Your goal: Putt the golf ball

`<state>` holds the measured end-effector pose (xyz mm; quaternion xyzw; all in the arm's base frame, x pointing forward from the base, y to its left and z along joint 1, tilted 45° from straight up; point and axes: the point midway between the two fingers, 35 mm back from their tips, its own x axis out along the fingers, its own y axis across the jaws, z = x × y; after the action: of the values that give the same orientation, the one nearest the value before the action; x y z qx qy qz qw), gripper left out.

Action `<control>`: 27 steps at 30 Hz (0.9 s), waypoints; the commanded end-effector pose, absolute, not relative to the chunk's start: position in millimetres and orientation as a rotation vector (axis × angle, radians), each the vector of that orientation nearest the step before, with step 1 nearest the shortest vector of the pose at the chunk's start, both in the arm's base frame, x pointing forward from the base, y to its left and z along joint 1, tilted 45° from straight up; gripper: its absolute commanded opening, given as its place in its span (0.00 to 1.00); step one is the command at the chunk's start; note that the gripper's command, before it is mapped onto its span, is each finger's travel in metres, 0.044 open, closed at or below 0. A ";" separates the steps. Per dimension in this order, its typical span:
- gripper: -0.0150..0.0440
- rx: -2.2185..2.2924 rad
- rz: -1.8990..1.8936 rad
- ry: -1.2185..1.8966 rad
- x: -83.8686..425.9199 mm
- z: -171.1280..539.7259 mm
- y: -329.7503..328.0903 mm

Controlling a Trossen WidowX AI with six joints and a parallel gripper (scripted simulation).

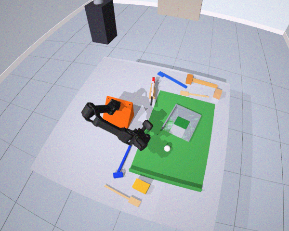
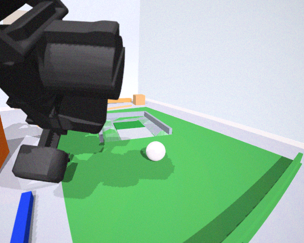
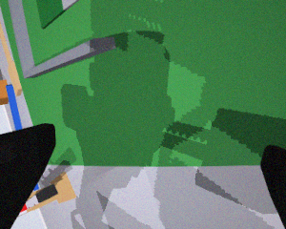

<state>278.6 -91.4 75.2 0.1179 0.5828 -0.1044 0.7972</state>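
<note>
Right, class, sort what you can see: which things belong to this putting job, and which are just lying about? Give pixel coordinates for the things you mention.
For the job:
- red-tipped putter on its stand (image 1: 154, 88)
- golf ball (image 1: 167, 148) (image 2: 155, 151)
- ramp with the raised green (image 1: 182, 122) (image 2: 128, 124)

Just lying about:
- two blue mallets (image 1: 173, 80) (image 1: 124, 159)
- yellow block (image 1: 141, 186)
- orange-headed mallet (image 1: 189, 79)
- pale wooden mallet (image 1: 134, 200)

Setting: type of room not determinable, indoor and sparsely furnished | Floor: pale blue-grey square tiles (image 1: 259, 154) | Walls: plain, light, with white skirting (image 1: 242, 21) (image 2: 225, 122) | Fittings: beige panel (image 1: 179, 8) at far wall, dark pedestal (image 1: 98, 24) standing apart | Use indicated: green putting mat (image 1: 189, 159) (image 2: 199, 188) (image 3: 238, 72), laid out for miniature golf
</note>
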 end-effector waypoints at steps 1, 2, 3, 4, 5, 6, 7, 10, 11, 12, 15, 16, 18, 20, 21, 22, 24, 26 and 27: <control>1.00 -0.022 -0.012 1.382 290.1 46.6 -48.9; 1.00 -0.098 0.046 1.412 291.1 38.7 -37.5; 1.00 -0.174 0.104 1.440 291.4 30.9 -26.1; 1.00 -0.252 0.164 1.465 291.2 23.1 -14.7; 1.00 -0.332 0.223 1.488 290.2 15.4 -3.4; 1.00 -0.412 0.284 1.509 288.7 7.8 7.7; 1.00 -0.493 0.345 1.527 286.5 0.2 18.7; 1.00 -0.744 0.529 1.566 276.5 -22.2 50.3; 1.00 -0.830 0.590 1.574 272.1 -29.4 60.2; 1.00 -0.917 0.651 1.579 267.8 -36.5 69.5; 1.00 -1.184 0.836 1.579 252.1 -57.3 95.5; 1.00 -1.275 0.897 1.573 246.2 -64.1 103.4; 1.00 -1.459 1.019 1.555 233.2 -77.4 117.9; 1.00 -1.646 1.137 1.525 219.2 -90.3 130.5; 1.00 -1.720 1.183 1.510 213.5 -95.3 134.9; 1.00 -1.764 1.210 1.501 211.9 -98.3 137.7; 1.00 -1.779 1.219 1.498 211.3 -99.3 138.6; 1.00 -1.779 1.219 1.498 211.3 -99.3 138.6; 1.00 -1.779 1.219 1.498 211.3 -99.3 138.6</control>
<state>209.4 136.4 -98.6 -0.6442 0.5610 0.4458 0.2675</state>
